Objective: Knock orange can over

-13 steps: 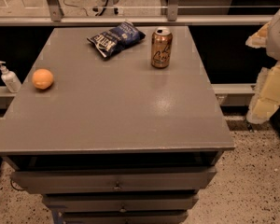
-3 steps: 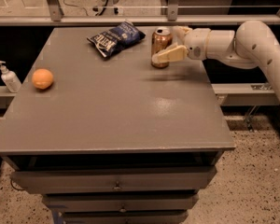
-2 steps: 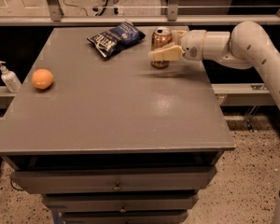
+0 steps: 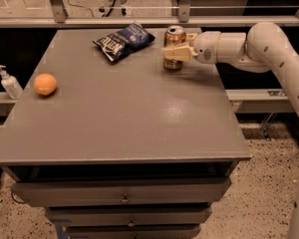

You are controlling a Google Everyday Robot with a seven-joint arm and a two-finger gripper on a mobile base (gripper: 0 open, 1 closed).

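Note:
The orange can [image 4: 174, 38] stands upright near the far right of the grey table [image 4: 124, 113]; it is copper-orange with a silver top. My gripper [image 4: 176, 51] reaches in from the right on the white arm [image 4: 249, 46]. One cream finger [image 4: 175, 52] lies across the front of the can at mid-height, touching or nearly touching it. The other finger shows partly behind the can.
A dark blue chip bag [image 4: 123, 40] lies left of the can at the far edge. A round orange fruit [image 4: 45, 83] sits near the left edge. A hand-sanitiser pump bottle [image 4: 9, 82] stands beyond the table's left side. Drawers are under the tabletop.
The arm came in from the right over the table to the can. In the last second the gripper has been closing on the can. The can still stands upright.

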